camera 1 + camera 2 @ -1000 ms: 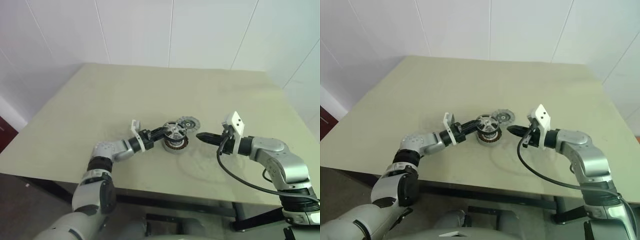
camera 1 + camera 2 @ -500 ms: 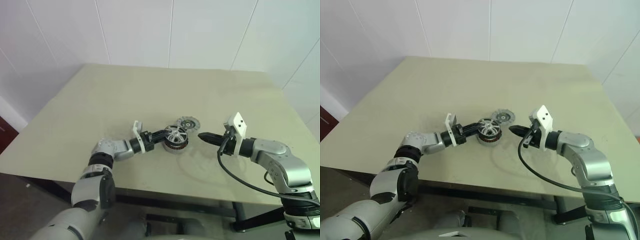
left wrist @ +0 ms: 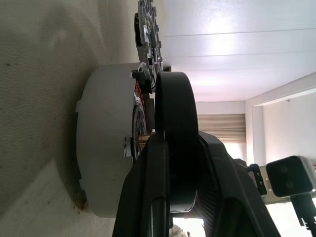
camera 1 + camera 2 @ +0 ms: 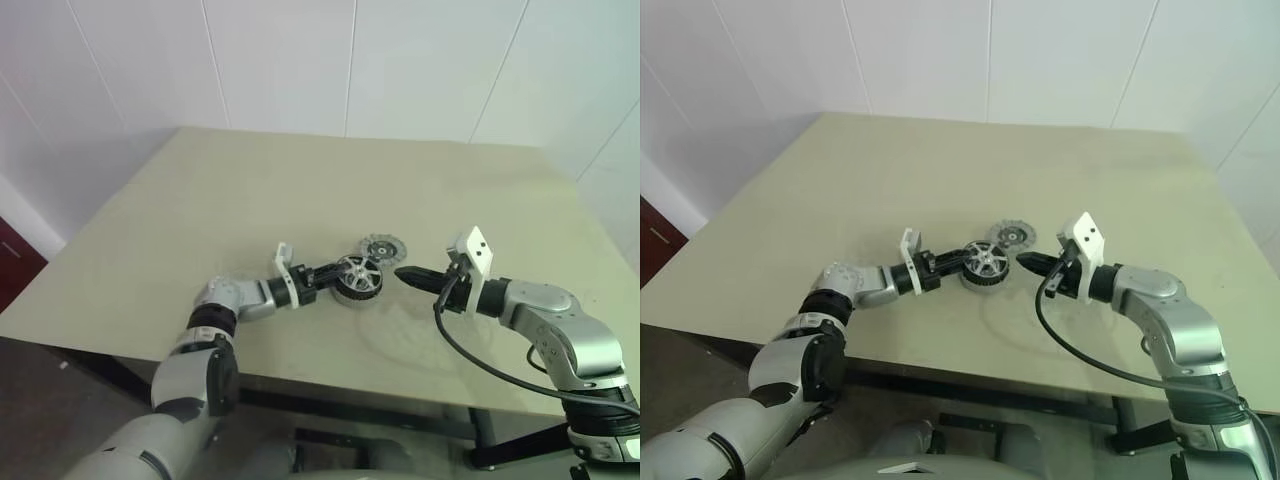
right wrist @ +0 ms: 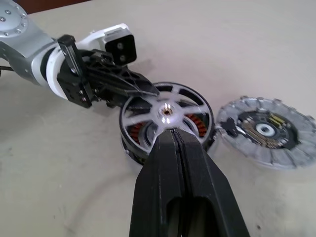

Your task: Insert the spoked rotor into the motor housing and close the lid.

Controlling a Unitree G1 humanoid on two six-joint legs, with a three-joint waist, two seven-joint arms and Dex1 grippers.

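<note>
The left claw grips the shiny silver spoked rotor, sitting tilted on the round light grey copper-wound motor housing mid-tabletop. Seating is underway; next, press it level (right claw clenched, empty), then fetch the ribbed dark grey lid.

no legible text, no labels, no brands, no nos. anywhere

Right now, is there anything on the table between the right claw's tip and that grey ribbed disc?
No. In the left eye view, only bare table separates the right gripper from the lid.
</note>
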